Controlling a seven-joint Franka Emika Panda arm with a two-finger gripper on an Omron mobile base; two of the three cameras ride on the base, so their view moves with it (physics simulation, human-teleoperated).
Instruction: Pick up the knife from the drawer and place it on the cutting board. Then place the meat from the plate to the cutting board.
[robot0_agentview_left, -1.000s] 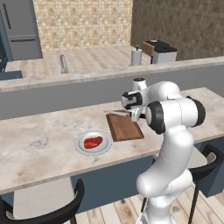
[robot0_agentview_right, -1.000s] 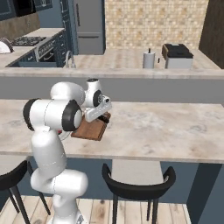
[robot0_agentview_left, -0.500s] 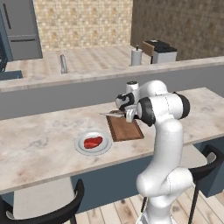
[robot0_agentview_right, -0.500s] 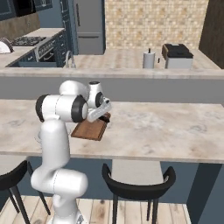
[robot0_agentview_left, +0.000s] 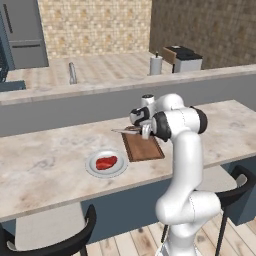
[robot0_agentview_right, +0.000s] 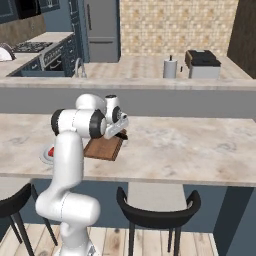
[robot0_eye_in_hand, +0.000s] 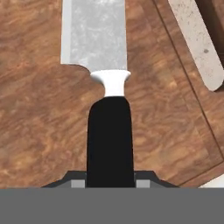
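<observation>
My gripper (robot0_agentview_left: 140, 126) is shut on the black handle of the knife (robot0_agentview_left: 124, 131), low over the far end of the cutting board (robot0_agentview_left: 145, 148). The silver blade points left, past the board's far-left corner. In the hand view the knife (robot0_eye_in_hand: 109, 131) runs straight up from my gripper (robot0_eye_in_hand: 109, 182) over the brown wood of the cutting board (robot0_eye_in_hand: 41, 127); I cannot tell whether it touches. The meat (robot0_agentview_left: 106, 162) lies on the round plate (robot0_agentview_left: 92, 170), left of the board. From the right I see my gripper (robot0_agentview_right: 120, 131), the cutting board (robot0_agentview_right: 102, 148) and the plate (robot0_agentview_right: 44, 156). The drawer is out of view.
The board and plate sit on a long marble counter (robot0_agentview_left: 45, 165). A raised ledge (robot0_agentview_left: 75, 95) runs behind it. Two dark stools (robot0_agentview_right: 157, 210) stand under the counter's near edge. A paper towel roll (robot0_agentview_left: 156, 65) and a toaster (robot0_agentview_left: 182, 57) stand on the far counter.
My gripper has come down and a little to the left with the knife, onto the board's far end. The arm's elbow has drawn in closer to the board.
</observation>
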